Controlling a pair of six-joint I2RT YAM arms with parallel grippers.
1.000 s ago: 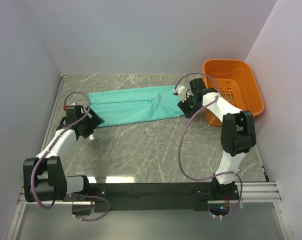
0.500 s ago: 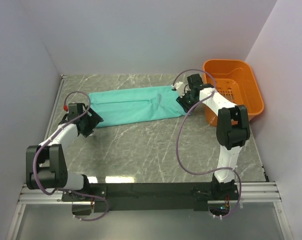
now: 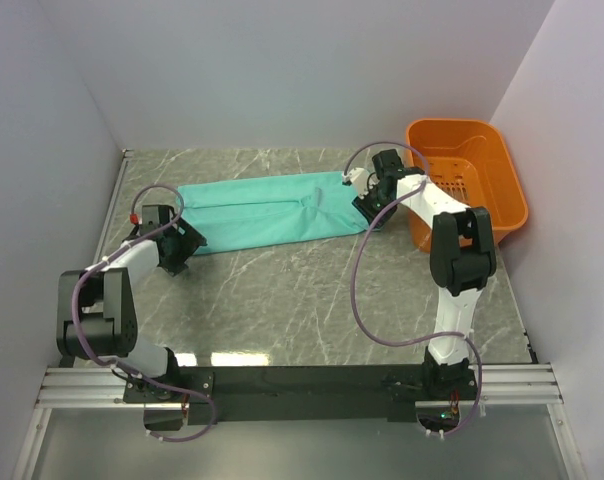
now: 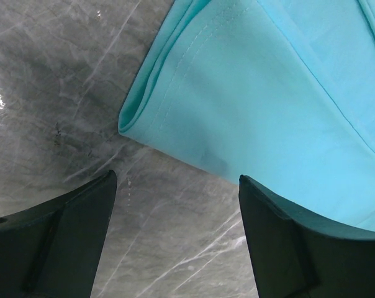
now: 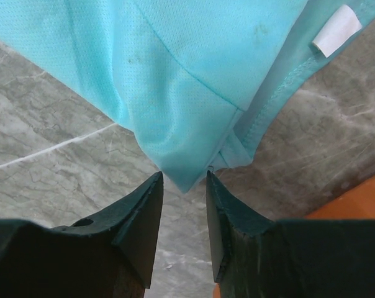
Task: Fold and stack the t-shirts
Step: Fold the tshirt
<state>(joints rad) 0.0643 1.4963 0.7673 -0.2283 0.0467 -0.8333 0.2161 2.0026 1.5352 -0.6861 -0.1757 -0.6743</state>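
Observation:
The teal t-shirt (image 3: 267, 210) lies folded into a long strip across the far half of the table. My left gripper (image 3: 182, 245) is at its near left corner. In the left wrist view that gripper (image 4: 176, 179) stands wide open over bare table, just short of the t-shirt's (image 4: 256, 93) folded corner. My right gripper (image 3: 370, 210) is at the strip's near right corner. In the right wrist view the jaws (image 5: 183, 177) are narrow but apart, with the pointed tip of the t-shirt (image 5: 187, 81) between the fingertips, not pinched. A white neck label (image 5: 335, 30) shows at the collar.
An orange plastic basket (image 3: 467, 180) stands at the far right, close behind the right gripper; its edge (image 5: 361, 198) shows in the right wrist view. Grey walls close in the table on the left, back and right. Marbled tabletop (image 3: 312, 300) spreads between the shirt and the arm bases.
The right gripper has shifted slightly toward the shirt's right corner and its jaws have narrowed. The left arm's elbow has shifted forward while its gripper stays at the left corner.

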